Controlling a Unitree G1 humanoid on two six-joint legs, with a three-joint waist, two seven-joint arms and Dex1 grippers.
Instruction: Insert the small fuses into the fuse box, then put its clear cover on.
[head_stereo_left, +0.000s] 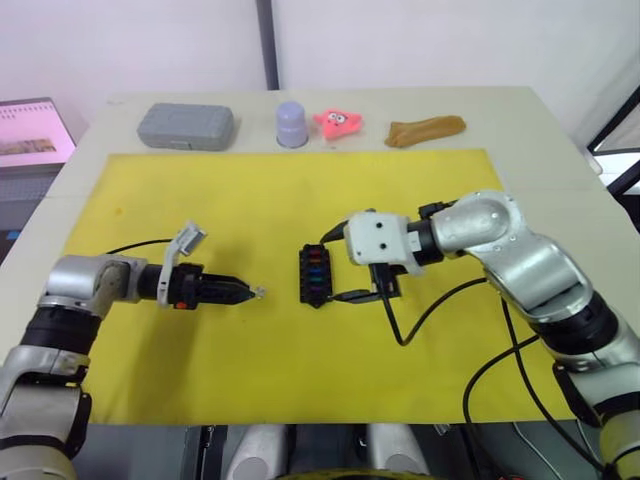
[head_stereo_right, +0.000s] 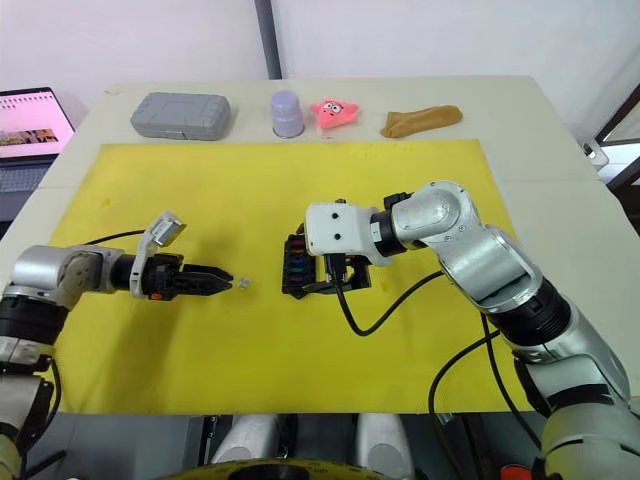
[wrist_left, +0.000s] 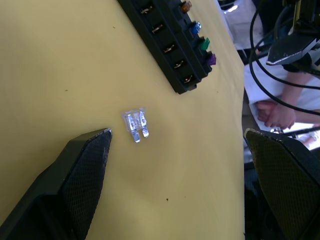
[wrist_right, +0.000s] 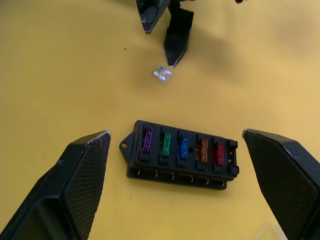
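1. Left eye view first: the left gripper (head_stereo_left: 250, 291) reaches in low over the yellow mat (head_stereo_left: 250, 200) from the mat's left side, black fingers pointing toward the middle; the left wrist view shows those fingers (wrist_left: 85, 165) spread wide, gripping nothing.
2. Just off its tips lies the pale grey fuse (wrist_left: 135, 123), flat on the mat with its metal blades showing, untouched, between the gripper and the fuse box.
3. At the mat's centre sits the fuse box (wrist_right: 181, 155), black and flat on the mat. The row nearer the right gripper holds purple, green, blue, orange and red fuses side by side, with one slot free past the red.
4. Over the box's right side hovers the right gripper (head_stereo_left: 385, 290); the right wrist view shows its fingers (wrist_right: 85, 170) parted wide, clear of the box.
5. A corner of the clear cover (wrist_right: 267, 231) peeks in on the mat near the right gripper.
6. Along the table's far edge: a grey case (head_stereo_left: 186, 126), a lavender cup (head_stereo_left: 292, 124), a pink toy (head_stereo_left: 339, 122) and a brown object (head_stereo_left: 425, 131).
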